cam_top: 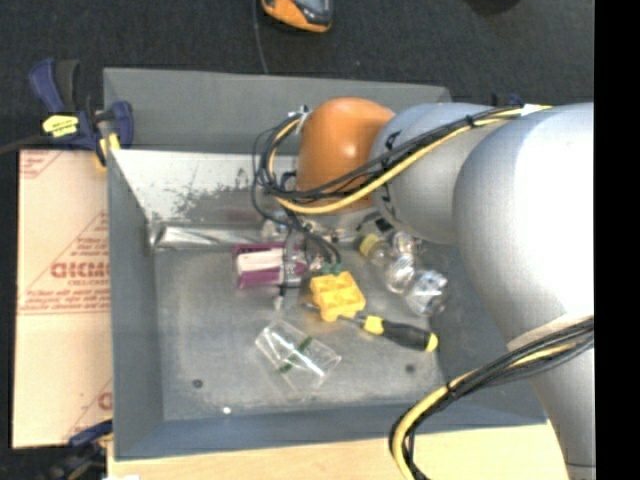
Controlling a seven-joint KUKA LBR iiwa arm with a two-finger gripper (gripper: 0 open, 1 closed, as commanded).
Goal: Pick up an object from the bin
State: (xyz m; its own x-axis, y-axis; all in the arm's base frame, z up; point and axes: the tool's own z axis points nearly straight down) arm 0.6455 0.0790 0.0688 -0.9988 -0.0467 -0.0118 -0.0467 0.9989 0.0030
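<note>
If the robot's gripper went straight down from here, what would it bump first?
Probably the right end of the purple block, which lies right under the gripper. The yellow block sits close beside it, and depth is hard to judge from above, so I'm not certain.

Bright colours on dull metal here!
Purple box [256, 266], yellow block [335, 293], yellow-and-black screwdriver [400, 333], grey bin [180, 348] flecked white, orange wrist cover [338, 148].

The grey bin [200, 318] holds a purple box [258, 265], yellow block [335, 294], screwdriver [400, 332] and clear packet [295, 351].
</note>
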